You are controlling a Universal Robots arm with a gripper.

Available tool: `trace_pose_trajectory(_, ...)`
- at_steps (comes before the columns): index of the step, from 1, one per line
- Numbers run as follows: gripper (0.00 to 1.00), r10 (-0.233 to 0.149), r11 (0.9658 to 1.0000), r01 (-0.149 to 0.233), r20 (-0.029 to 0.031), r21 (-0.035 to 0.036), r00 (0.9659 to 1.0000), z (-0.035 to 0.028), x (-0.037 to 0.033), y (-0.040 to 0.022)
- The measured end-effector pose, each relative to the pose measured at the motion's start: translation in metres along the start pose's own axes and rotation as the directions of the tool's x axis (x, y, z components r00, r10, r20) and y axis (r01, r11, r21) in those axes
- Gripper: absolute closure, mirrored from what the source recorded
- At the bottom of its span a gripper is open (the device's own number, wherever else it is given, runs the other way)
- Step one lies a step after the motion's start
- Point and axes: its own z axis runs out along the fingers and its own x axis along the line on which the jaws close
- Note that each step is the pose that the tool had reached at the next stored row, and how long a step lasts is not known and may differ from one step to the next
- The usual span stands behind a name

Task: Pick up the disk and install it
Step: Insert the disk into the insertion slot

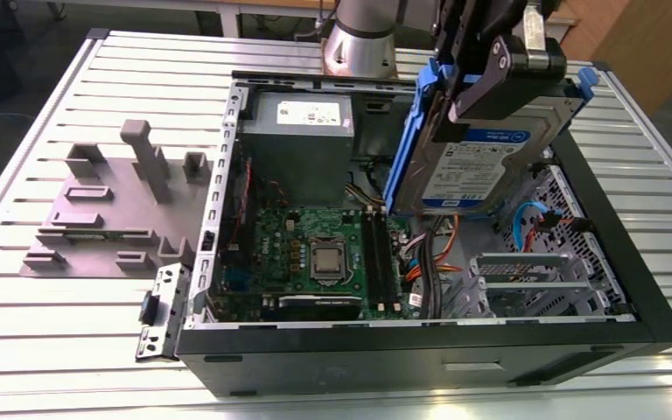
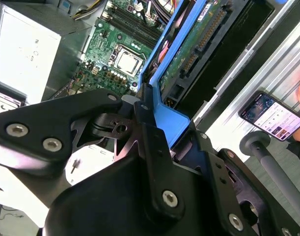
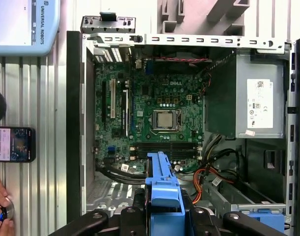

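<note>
Disk (image 1: 476, 162) noted clamped in the gripper (image 1: 490, 83), the fingers closed on its upper end at the blue rails. It hangs steeply tilted, label facing outward, over the open computer case (image 1: 651, 306), on the side toward the exterior view's right. Whether its lower edge touches anything inside cannot be told.

In the second wrist view the disk (image 2: 194, 44) shows its green circuit-board face and connector, with the gripper (image 2: 149, 115) gripping the blue rail. In the first wrist view the disk (image 3: 162, 182) appears edge-on above the case floor, just beside the orange cables (image 3: 204, 179).

Inside the case lie the motherboard (image 1: 312, 254), a grey power supply box (image 1: 301, 131) with a white sticker at the far end, and a metal drive cage (image 1: 523, 280).

The case rests on a slatted metal table (image 1: 56, 350). A grey fixture (image 1: 115, 210) stands just beside it on the exterior view's left. A phone (image 3: 12, 144) lies on the table, a person's hand (image 3: 0, 196) near it.
</note>
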Motion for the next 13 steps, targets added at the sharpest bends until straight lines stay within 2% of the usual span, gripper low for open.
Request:
trace_pose_trajectory(7, 0.64, 0.000, 1.0000, 0.000, 0.0000, -0.0001, 1.0000, 0.0000, 0.0001, -0.0008)
trace_pose_trajectory(13, 0.64, 0.000, 1.0000, 0.000, 0.0000, 0.0000, 1.0000, 0.0001, 0.0000, -0.0072)
